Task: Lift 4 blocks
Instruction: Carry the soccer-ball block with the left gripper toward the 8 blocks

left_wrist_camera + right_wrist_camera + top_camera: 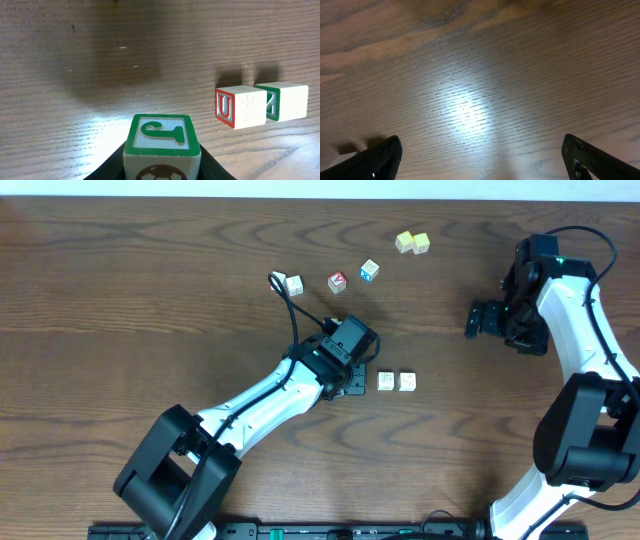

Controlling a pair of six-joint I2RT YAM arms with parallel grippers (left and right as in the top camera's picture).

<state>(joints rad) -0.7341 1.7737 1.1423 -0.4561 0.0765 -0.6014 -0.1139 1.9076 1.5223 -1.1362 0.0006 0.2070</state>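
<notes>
Near the middle of the worktop (pixel 150 300), the left fingers (pixel 355 386) gripped one block (pixel 161 142), apparently raised; two blocks (pixel 385 381) (pixel 407 381) lay just beside, a fourth block (pixel 293 284) farther off, all three unlifted. Right fingers (pixel 476 319) stood wide open, empty.

A dark brown worktop (pixel 120 300) with a strong wavy wood grain fills the overhead view, and in the right wrist view a bright patch of glare lies on it. Toward its far side a red-faced cube (pixel 337 282) sits turned out of line with the edges, a blue-faced cube (pixel 369 271) near it but not touching. Farther back and to the right, two pale yellow cubes (pixel 404 242) lie side by side, touching
</notes>
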